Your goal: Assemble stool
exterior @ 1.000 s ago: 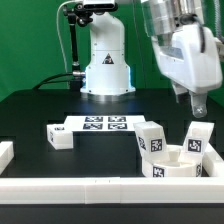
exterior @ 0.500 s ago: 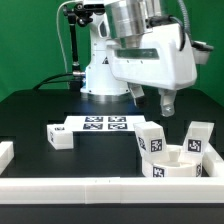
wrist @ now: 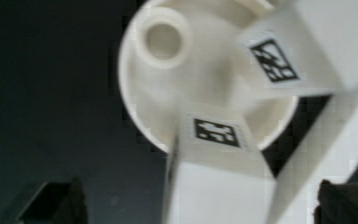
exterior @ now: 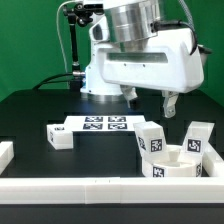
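Note:
The stool's round white seat (exterior: 181, 166) lies at the exterior view's right, near the front rail. Blocky white legs with tags (exterior: 150, 140) (exterior: 196, 137) lean on and against it. Another leg (exterior: 59, 136) lies alone at the exterior view's left, beside the marker board. My gripper (exterior: 150, 100) hangs open well above the table, behind and above the seat pile, holding nothing. In the wrist view the seat (wrist: 167, 75) with its round hole fills the picture, and two tagged legs (wrist: 220, 150) (wrist: 286, 50) lie across it. Both dark fingertips (wrist: 51, 205) stand far apart.
The marker board (exterior: 100, 124) lies flat mid-table. White border rails run along the front (exterior: 100, 190) and the exterior view's left (exterior: 5, 152). The robot base (exterior: 105, 70) stands at the back.
The arm has swung from the exterior view's right toward the middle and the wrist has turned. The gripper stayed open. The stool parts have not moved.

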### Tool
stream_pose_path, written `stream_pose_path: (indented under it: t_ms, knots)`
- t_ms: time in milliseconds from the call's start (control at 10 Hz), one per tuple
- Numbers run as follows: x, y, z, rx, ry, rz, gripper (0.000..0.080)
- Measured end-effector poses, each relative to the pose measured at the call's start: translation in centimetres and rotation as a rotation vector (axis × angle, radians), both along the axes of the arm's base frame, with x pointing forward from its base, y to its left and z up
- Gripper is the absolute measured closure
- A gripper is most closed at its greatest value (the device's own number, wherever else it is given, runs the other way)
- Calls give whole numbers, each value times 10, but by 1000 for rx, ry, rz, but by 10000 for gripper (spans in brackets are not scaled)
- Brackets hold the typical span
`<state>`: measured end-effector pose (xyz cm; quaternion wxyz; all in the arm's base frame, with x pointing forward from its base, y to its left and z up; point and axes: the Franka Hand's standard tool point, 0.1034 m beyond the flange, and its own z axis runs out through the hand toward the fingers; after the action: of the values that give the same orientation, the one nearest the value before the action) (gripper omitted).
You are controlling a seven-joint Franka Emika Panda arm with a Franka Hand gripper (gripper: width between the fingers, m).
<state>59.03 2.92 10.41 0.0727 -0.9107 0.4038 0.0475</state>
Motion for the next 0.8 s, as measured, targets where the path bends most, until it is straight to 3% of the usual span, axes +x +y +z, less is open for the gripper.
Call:
stream_pose_path:
  t_ms: [200, 500, 600, 700, 800]
  knots:
    - [-1, -9, -2, -20, -54, 346, 150]
    - [-2, -9, -2, -15, -82, 528, 150]
    - [-1, -13, -3, -41, -94, 673, 150]
    - [-1, -18, -5, -95, -111, 849, 150]
    - [-7, -26, -7, -98, -111, 897, 150]
